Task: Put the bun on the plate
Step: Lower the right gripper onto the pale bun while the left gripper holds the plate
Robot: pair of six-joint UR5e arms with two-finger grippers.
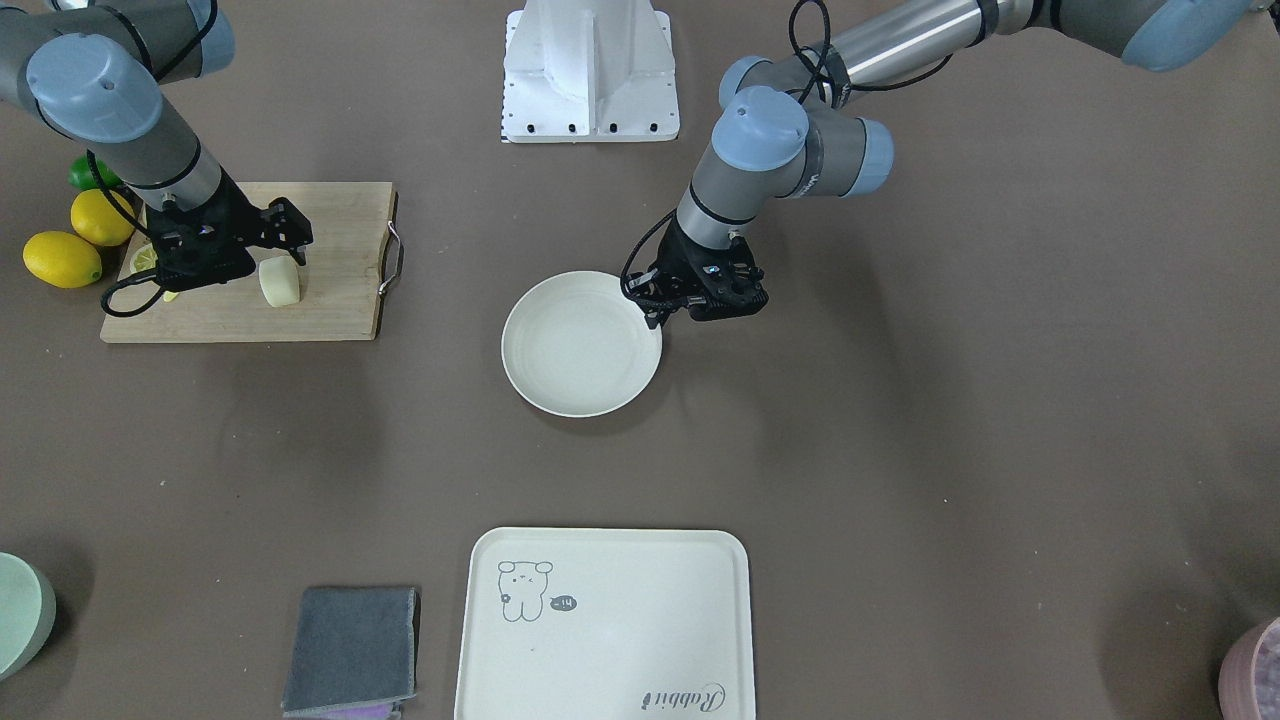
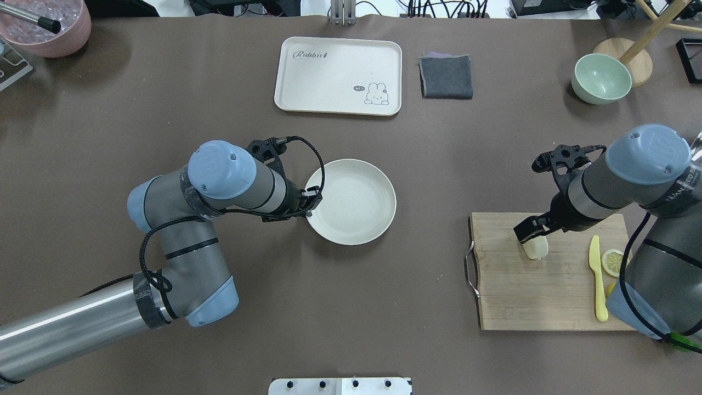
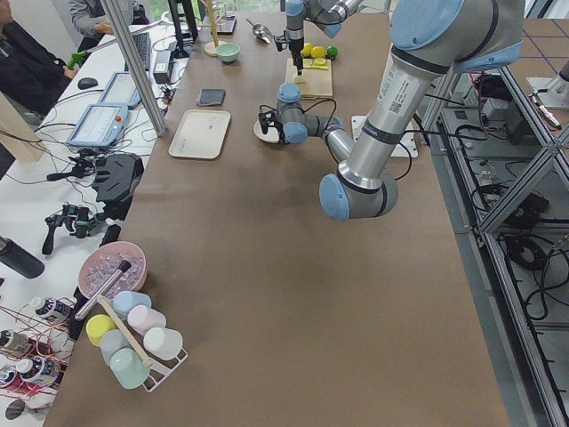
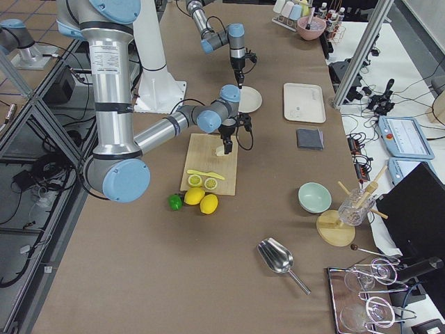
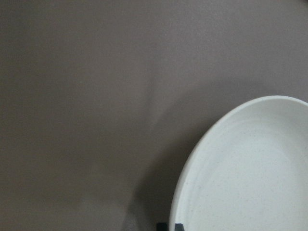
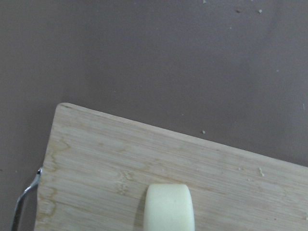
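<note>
The bun (image 1: pixel 279 282) (image 2: pixel 536 248) (image 6: pixel 170 207), a small pale cream block, stands on the wooden cutting board (image 1: pixel 330 300) (image 2: pixel 526 291). My right gripper (image 1: pixel 291 247) (image 2: pixel 533 230) hangs just over it and looks open; its fingers do not show in the right wrist view. The round off-white plate (image 1: pixel 581 343) (image 2: pixel 351 201) (image 5: pixel 250 173) lies bare at mid-table. At the plate's rim on the left arm's side, my left gripper (image 1: pixel 657 315) (image 2: pixel 311 207) is shut on the rim, one fingertip inside and one outside.
On the board lie a yellow knife (image 2: pixel 598 280) and a lemon slice (image 2: pixel 612 261). Two lemons (image 1: pixel 62 259) and a lime (image 1: pixel 90 175) sit beside it. Across the table are the cream tray (image 2: pixel 338 75), grey cloth (image 2: pixel 446 76), green bowl (image 2: pixel 600 78) and pink bowl (image 2: pixel 46 27).
</note>
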